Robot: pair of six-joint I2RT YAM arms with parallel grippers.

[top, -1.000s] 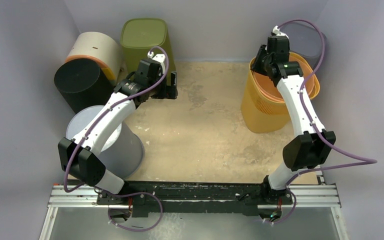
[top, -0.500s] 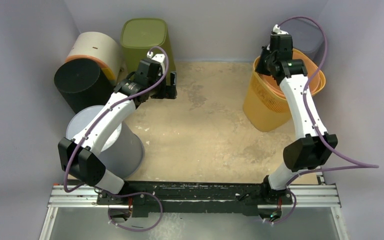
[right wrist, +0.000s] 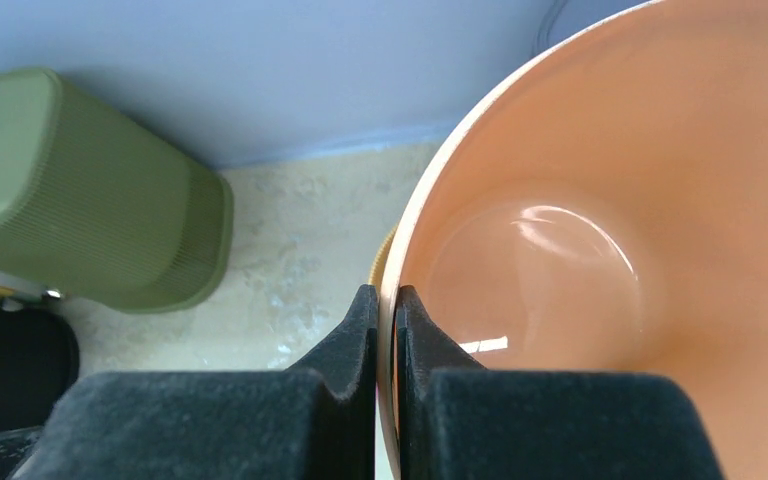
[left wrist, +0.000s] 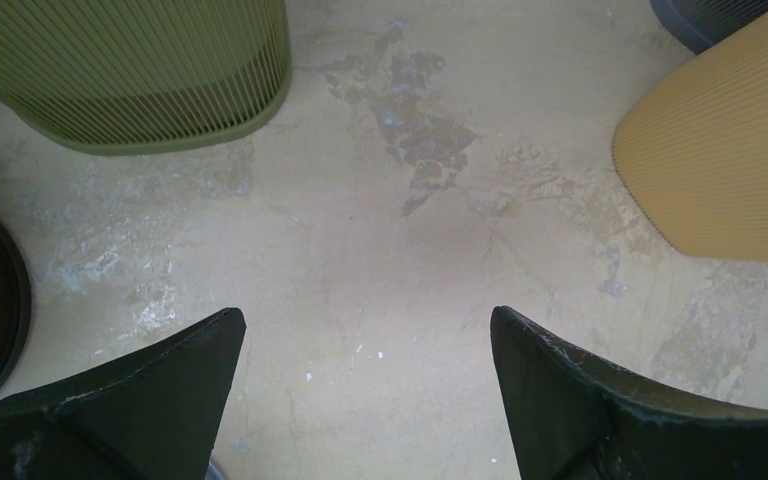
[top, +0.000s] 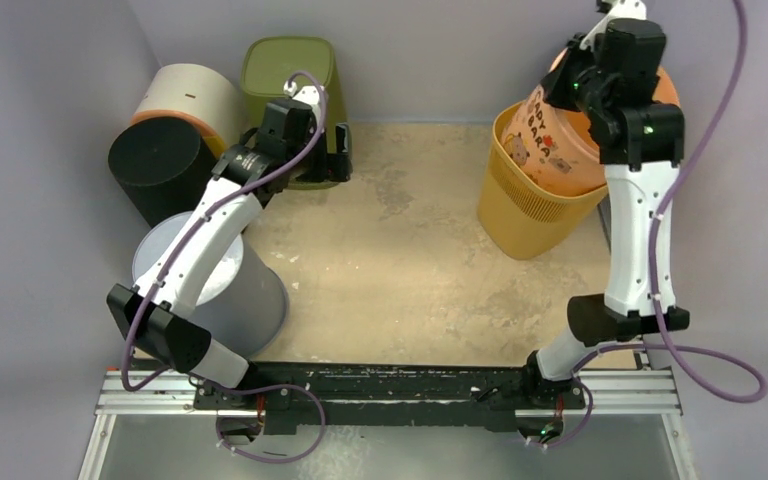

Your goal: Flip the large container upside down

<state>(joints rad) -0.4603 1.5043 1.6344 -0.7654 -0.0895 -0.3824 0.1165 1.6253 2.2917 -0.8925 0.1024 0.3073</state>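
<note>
Beige stained tabletop (top: 410,270), lilac walls (top: 430,50); left tool (left wrist: 360,325) wide, right tool (right wrist: 386,300) pinching orange container (right wrist: 580,250).

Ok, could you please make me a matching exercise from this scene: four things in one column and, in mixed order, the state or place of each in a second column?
Column A
1. left gripper
2. right gripper
3. green bin
4. yellow basket

Column B
a. shut on the rim of the orange tub
b. at the back left, closed base up
c. open above the table
d. the orange tub leans out of it

Pairs: 1-c, 2-a, 3-b, 4-d
</note>
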